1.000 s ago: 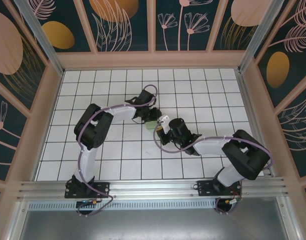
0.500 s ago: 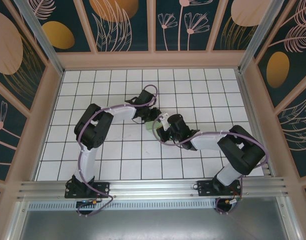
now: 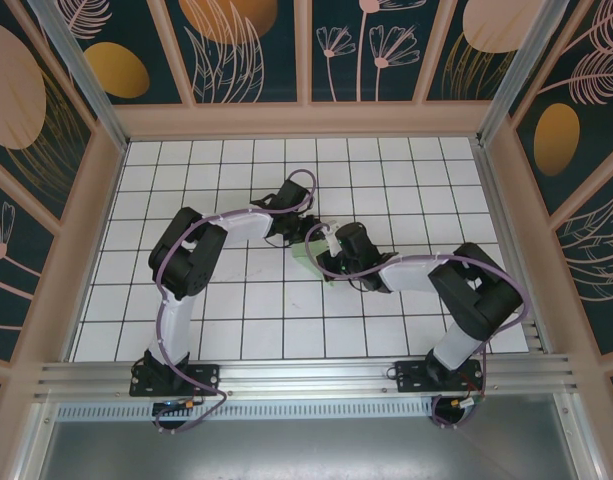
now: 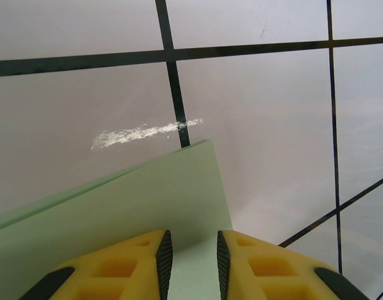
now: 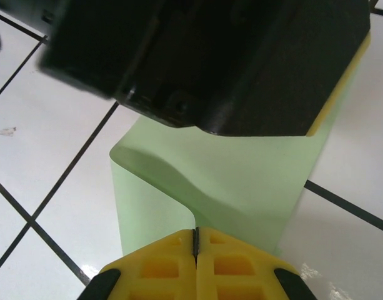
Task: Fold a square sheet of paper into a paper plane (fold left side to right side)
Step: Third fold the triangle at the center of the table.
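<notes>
Right fingers (image 5: pixel 179 250) advanced, clenched atop square sheet of paper (image 5: pixel 241 181); left fingers (image 4: pixel 163 253) parted; sheet lies diagonal.

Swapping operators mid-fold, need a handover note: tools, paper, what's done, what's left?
Left tool: jaws a slit apart, low over the square sheet of paper; contact unclear.
Right tool: shut, apparently pinching one edge of the sheet and holding it up in a curl.
Sheet: on the table between the two tools, part flat, part lifted.
Done: one side picked up and bent over; no crease pressed yet.
Left: lay edge on edge, press the crease, then the later folds.
</notes>
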You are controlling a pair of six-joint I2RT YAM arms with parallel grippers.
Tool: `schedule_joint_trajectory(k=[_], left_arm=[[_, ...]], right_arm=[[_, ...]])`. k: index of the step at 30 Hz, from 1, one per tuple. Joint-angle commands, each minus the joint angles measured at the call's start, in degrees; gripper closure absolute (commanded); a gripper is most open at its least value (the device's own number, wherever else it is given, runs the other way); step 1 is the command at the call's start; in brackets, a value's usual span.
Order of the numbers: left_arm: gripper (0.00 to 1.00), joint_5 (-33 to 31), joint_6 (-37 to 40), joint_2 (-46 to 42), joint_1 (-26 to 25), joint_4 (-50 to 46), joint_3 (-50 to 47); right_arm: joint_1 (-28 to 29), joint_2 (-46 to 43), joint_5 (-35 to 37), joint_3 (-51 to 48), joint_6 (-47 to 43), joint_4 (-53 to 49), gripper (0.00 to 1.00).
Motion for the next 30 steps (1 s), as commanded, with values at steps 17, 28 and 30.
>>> schedule_joint_trajectory(k=[17, 28, 30], left_arm=[[0.71, 0.26, 1.08, 2.93, -0.75, -1.35, -1.08], [0.71, 0.0, 1.27, 2.76, -0.77, -1.44, -1.11], [0.71, 0.0, 1.24, 2.67, -0.79, -1.44, -1.12]], right_arm=[[-1.6, 2.21, -1.04, 2.06, 3.91, -2.7, 1.0], [-1.73, 4.08, -0.86, 3.35, 4.71, -3.42, 1.0], [-1.74, 4.27, -0.86, 3.52, 4.84, -3.69, 1.0]])
